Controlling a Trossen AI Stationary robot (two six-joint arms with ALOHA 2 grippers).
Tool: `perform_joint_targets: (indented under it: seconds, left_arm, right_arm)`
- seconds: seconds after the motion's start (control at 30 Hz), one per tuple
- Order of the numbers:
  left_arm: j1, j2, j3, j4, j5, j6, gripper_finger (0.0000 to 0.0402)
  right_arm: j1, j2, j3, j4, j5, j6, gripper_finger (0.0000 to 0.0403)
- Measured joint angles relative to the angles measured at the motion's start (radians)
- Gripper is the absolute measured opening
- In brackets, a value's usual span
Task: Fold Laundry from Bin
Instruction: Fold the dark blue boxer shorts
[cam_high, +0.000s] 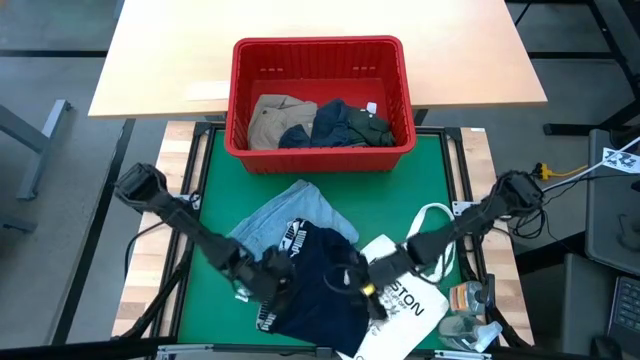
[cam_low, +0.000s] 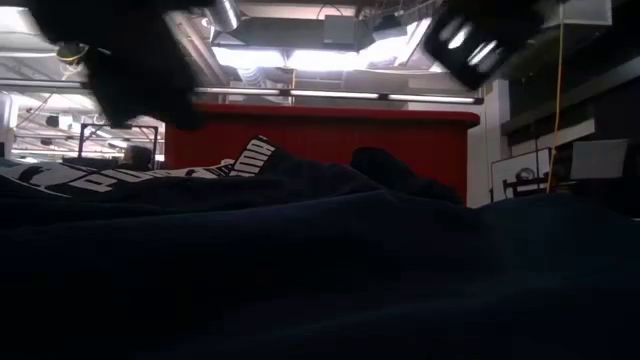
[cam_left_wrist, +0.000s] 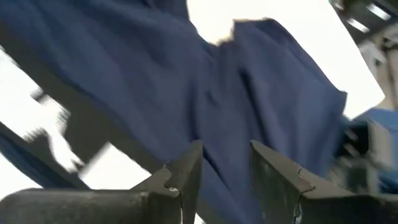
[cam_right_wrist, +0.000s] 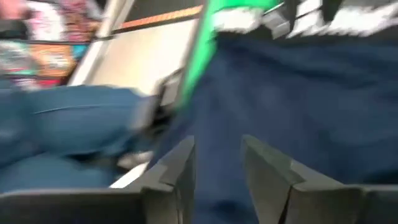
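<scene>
1. Across the green tabletop (cam_high: 215, 190), the red bin (cam_high: 320, 55) is sitting at the far edge, holding khaki, navy and dark green laundry (cam_high: 330, 125) in a loose heap.
2. Nearer the arms, a navy garment (cam_high: 320, 285) with white lettering is lying spread over a light blue denim piece (cam_high: 275, 220), beside a white tote bag (cam_high: 410, 300).
3. That navy garment is looking soft, light and floppy; judging by its drape, it will be sagging and bunching wherever it is lifted, so pinching it at two outer corners or along a hem should be keeping it flat for folding.
4. Both arms are reaching in low over it: the left gripper (cam_left_wrist: 225, 168) and the right gripper (cam_right_wrist: 217, 163) are each hovering with fingers spread, a gap showing between them and no cloth caught in it.
5. The low view is being about half blocked by dark fabric, the wrist views are smeared, and the garment's edges under the arms are staying hard to trace.
</scene>
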Motion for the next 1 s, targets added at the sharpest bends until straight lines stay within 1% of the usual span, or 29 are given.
perform_joint_targets:
  seconds: [0.13, 0.3, 0.47, 0.6, 0.67, 0.73, 0.87, 1.0]
  left_arm:
    - [0.094, -0.011, 0.0, -0.005, -0.001, 0.071, 0.0125]
    - [0.186, -0.075, 0.0, -0.033, 0.012, 0.163, 0.0125]
    - [0.253, -0.177, 0.0, -0.134, 0.007, 0.217, 0.0125]
    - [0.301, -0.236, 0.0, -0.254, -0.003, 0.21, 0.0125]
    - [0.319, -0.241, 0.0, -0.29, -0.003, 0.188, 0.0125]
    - [0.328, -0.24, 0.0, -0.298, 0.013, 0.187, 0.0125]
    - [0.338, -0.215, 0.0, -0.291, 0.04, 0.184, 0.0125]
    - [0.34, -0.195, 0.0, -0.285, 0.04, 0.184, 0.0125]
  right_arm:
    - [-0.081, 0.0, 0.0, -0.023, 0.052, -0.1, 0.0128]
    - [-0.152, -0.008, 0.0, -0.08, 0.076, -0.205, 0.0128]
    - [-0.191, -0.05, 0.0, -0.177, 0.085, -0.253, 0.0128]
    - [-0.196, -0.06, 0.0, -0.221, 0.158, -0.261, 0.0128]
    - [-0.195, -0.058, 0.0, -0.225, 0.185, -0.262, 0.0128]
    - [-0.195, -0.057, 0.0, -0.227, 0.19, -0.28, 0.0128]
    - [-0.195, -0.057, 0.0, -0.232, 0.211, -0.351, 0.0128]
    - [-0.195, -0.056, 0.0, -0.235, 0.219, -0.365, 0.0128]
